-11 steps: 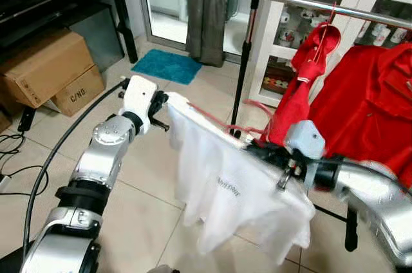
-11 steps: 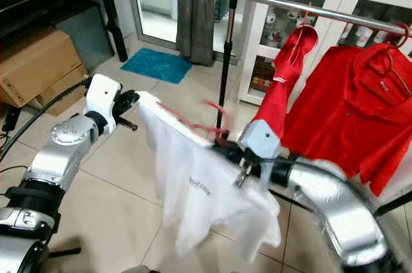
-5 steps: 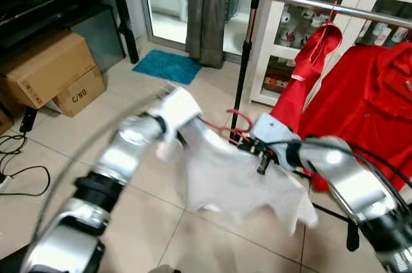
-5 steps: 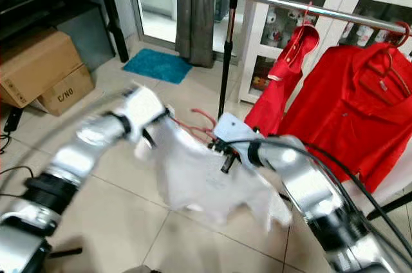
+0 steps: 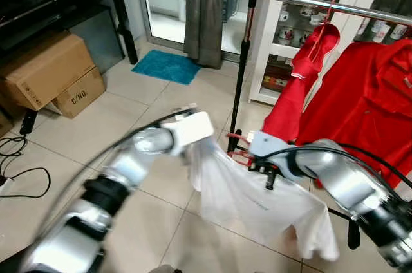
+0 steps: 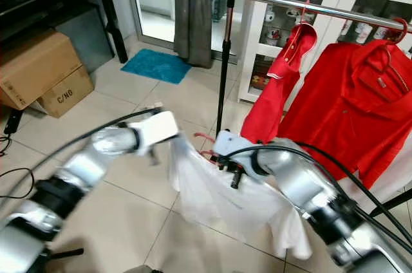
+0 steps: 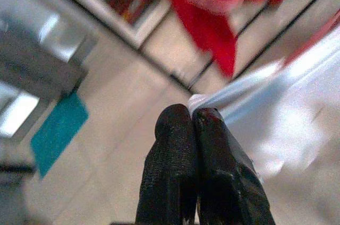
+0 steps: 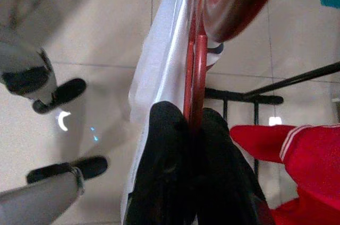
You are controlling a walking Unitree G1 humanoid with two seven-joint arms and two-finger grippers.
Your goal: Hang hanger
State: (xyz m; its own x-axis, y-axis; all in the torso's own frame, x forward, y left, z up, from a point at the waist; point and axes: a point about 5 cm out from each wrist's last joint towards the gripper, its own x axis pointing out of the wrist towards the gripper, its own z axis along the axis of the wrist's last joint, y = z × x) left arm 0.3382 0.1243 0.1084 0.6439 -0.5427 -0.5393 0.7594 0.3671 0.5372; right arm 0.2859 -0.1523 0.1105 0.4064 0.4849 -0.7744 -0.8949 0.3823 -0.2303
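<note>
Both arms are out in front of the robot, carrying a white shirt (image 5: 254, 199) on a red hanger (image 8: 194, 71) between them, low over the tiled floor (image 5: 129, 102) and just in front of the clothes rail's black upright (image 5: 243, 60).

The right gripper (image 8: 192, 116) is clamped tight on the hanger's red wire; in the right wrist view the two black fingers (image 8: 164, 145) squeeze the thin doubled rod, with the white fabric running alongside it. The left gripper (image 7: 192, 116) is pinched shut on the edge of the white shirt, fingertips pressed together with a fold of cloth caught at their tips.

The hanger's long axis runs roughly side to side between the two grippers, from the robot's left to its right. A red loop of it shows beside the right wrist in the head views, near the foot of the upright; which way the hook faces, I cannot tell. The shirt droops below, its hem trailing down toward the robot's right.

Up above, the silver rail (image 6: 302, 8) carries a narrow red garment (image 6: 280, 86) and a wide red shirt (image 6: 351, 105), side by side. The hanger sits well below that bar, not yet on it. The left arm is blurred.
</note>
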